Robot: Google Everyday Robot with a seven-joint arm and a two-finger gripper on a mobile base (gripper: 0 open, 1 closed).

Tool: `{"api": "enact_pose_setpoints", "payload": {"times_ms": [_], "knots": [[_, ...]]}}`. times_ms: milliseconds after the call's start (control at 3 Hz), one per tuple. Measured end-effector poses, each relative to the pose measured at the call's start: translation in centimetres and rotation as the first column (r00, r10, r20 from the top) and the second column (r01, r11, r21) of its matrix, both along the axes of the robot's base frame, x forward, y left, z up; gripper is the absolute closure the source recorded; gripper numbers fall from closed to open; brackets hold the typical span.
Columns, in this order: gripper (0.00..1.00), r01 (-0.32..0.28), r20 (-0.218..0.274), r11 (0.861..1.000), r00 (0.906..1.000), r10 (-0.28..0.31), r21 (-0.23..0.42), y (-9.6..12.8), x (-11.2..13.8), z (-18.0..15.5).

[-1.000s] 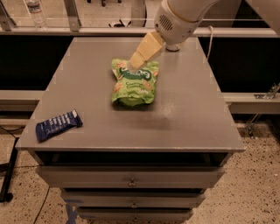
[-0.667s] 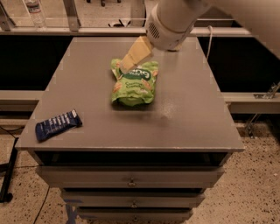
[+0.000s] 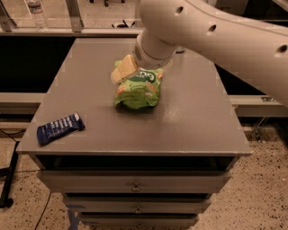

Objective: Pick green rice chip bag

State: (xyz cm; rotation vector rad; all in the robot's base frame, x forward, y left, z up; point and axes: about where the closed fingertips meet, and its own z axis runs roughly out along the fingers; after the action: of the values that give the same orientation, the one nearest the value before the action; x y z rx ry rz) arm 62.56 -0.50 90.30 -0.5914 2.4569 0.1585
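The green rice chip bag (image 3: 137, 92) lies on the grey table top (image 3: 193, 117), a little behind its middle. It is light green with a dark green band, white lettering and orange chip pictures. My gripper (image 3: 144, 72) comes in from the upper right on a thick white arm and sits low over the bag's far end. One tan finger (image 3: 122, 71) shows at the bag's upper left corner, and a bit of the other shows at its upper right. The jaws stand open astride the bag's top. The wrist hides the bag's far edge.
A dark blue wrapped bar (image 3: 60, 128) lies near the table's front left corner. Drawers (image 3: 135, 182) run below the table's front edge. A rail with posts and a clear bottle (image 3: 36, 8) stand behind the table.
My gripper has moved left and down, from above the bag's far right side onto its top end. The bag and the blue bar lie where they were.
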Motion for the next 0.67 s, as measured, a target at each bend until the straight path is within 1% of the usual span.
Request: {"api": "enact_pose_setpoints", "payload": {"times_ms": [333, 667], "knots": [[0.00, -0.005, -0.019, 1.000, 0.9998, 0.005, 0.008, 1.5, 1.2, -1.4], [0.00, -0.041, -0.042, 0.999, 0.9983, 0.042, 0.017, 3.2, 1.8, -2.4]]}}
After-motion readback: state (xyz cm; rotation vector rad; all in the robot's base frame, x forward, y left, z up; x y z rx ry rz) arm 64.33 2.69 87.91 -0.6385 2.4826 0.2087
